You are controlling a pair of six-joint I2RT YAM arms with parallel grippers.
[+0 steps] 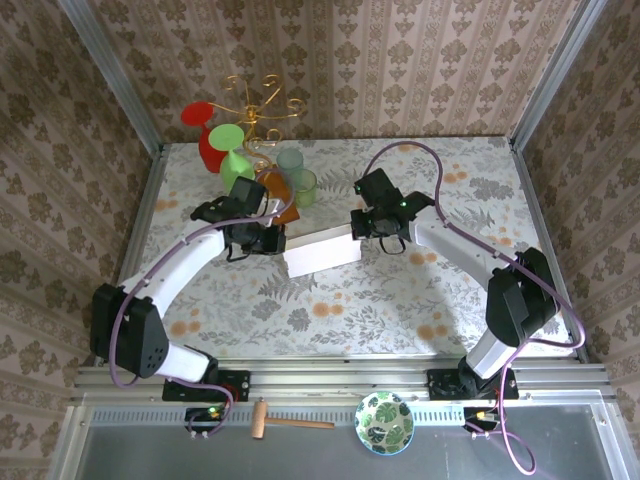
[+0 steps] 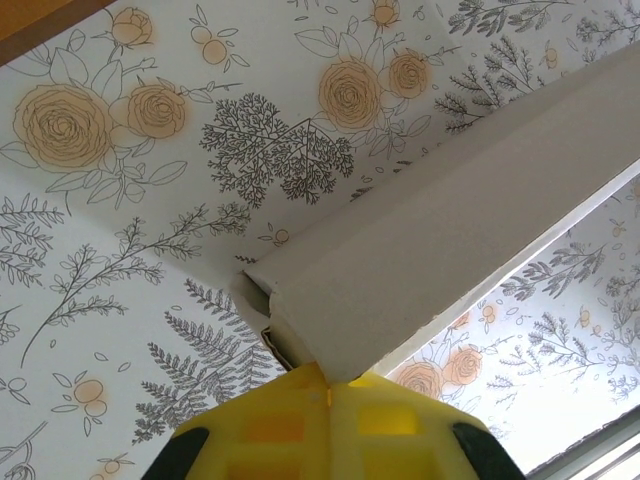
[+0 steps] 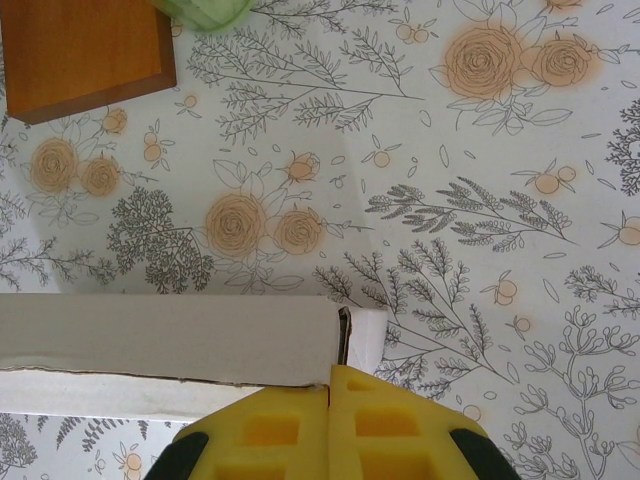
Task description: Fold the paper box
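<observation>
Left gripper (image 2: 328, 380) on paper box (image 2: 450, 250) corner

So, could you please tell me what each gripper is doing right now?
Left gripper: closed on the paper box.
Right gripper: closed on the paper box.

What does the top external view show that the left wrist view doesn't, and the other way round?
Top external, not left wrist: the gold stand, green cups, wooden mallet and patterned bowl. Left wrist, not top external: the yellow left fingers pinched shut on a corner of the paper box, with its folded layers visible up close. Both: the paper box and the floral table.
</observation>
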